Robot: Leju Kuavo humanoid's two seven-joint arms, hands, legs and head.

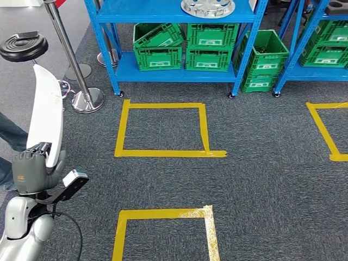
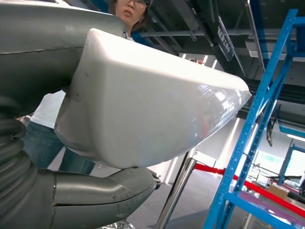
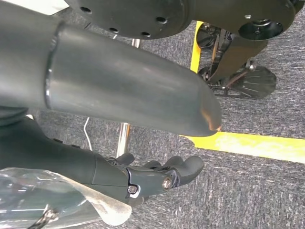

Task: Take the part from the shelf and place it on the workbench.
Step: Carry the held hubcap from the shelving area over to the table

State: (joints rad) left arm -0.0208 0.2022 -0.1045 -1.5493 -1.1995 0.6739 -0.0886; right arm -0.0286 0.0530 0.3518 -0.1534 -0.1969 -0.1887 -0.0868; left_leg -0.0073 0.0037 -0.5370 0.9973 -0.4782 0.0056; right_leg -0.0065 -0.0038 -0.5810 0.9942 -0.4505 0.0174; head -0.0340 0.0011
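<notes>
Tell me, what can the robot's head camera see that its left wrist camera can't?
Head view alone: the yellow tape squares on the carpet, green crates on the low shelf, and a silver wheel-like disc up top. Left wrist view alone: the face of a person standing behind, and the ceiling. Both: the left hand holding the white part, plus blue shelving.

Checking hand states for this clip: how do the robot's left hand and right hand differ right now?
The left hand is raised and grips the glossy white curved plastic part; the right hand holds nothing. The left hand's fingers wrap the part; the right hand's fingers hang loosely curled over grey carpet. Both are grey.
</notes>
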